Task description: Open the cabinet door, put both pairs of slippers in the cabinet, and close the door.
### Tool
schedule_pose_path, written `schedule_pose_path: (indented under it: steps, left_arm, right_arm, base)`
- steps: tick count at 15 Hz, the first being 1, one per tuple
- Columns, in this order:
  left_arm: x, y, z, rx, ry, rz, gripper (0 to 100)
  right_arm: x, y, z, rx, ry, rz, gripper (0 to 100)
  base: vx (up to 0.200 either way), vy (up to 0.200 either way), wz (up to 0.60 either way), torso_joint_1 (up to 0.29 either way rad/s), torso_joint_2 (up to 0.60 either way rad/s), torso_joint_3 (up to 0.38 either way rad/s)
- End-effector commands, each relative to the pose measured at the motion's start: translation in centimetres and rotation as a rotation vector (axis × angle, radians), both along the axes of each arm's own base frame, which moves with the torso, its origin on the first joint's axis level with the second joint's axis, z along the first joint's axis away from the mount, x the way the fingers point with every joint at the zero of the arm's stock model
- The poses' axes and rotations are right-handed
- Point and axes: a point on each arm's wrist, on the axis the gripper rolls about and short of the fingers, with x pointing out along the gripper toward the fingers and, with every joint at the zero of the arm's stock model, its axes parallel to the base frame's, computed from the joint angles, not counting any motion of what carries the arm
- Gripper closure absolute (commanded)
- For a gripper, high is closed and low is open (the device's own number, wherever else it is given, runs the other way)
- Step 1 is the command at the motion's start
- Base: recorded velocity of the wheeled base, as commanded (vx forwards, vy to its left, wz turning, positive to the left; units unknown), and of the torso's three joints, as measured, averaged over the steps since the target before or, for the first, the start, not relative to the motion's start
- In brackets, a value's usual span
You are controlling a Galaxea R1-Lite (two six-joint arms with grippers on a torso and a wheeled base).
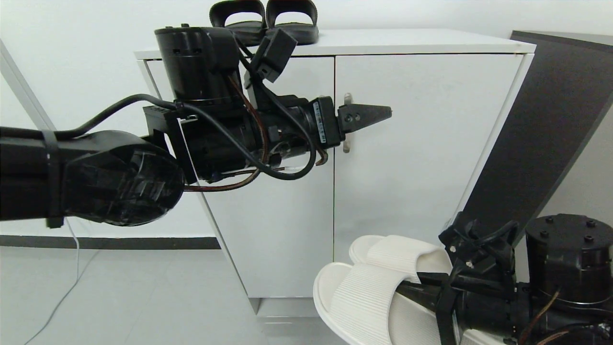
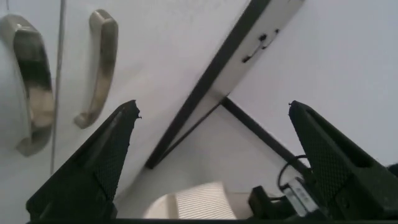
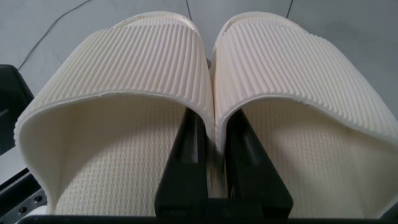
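Hovering with jaws spread, left gripper point(image 1: 383, 114) lies just in front of the closed cabinet's point(image 1: 421, 143) upright handle point(image 2: 99, 68); right gripper point(image 3: 214, 155), lower, pinches the white slippers point(image 3: 118, 74) together.

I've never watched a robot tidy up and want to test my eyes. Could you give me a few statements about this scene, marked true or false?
1. Both doors of the cabinet are closed. True.
2. The black slippers are inside the cabinet. False: they sit on top of it.
3. The right gripper holds the white slippers. True.
4. The left gripper is clamped on a door handle. False: it is open, with no handle between its fingers.
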Motion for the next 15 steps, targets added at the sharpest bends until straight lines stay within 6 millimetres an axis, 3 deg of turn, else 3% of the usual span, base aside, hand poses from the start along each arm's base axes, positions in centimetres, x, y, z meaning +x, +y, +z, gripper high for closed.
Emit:
schedule_pose_path:
  steps: [1,3,15]
  left_arm:
    - [0.6,-0.3,-0.3,0.016,-0.009,0.035,0]
    - [1.6,-0.8,-0.8,0.032,-0.020,0.106,0]
    - [4.2,-2.1,-1.1,0.036,-0.015,0.141,0]
  right_arm:
    - [0.0,0.0,0.0,-0.001,0.001,0.001,100]
    - [0.0,0.0,0.0,-0.001,0.001,0.001,100]
    - [0.1,0.0,-0.3,-0.009,0.010,-0.002,100]
  base:
    - [0.000,0.000,0.00,0.000,0.00,0.000]
    - [0.000,0.000,0.00,0.000,0.00,0.000]
    - [0.000,0.000,0.00,0.000,0.00,0.000]
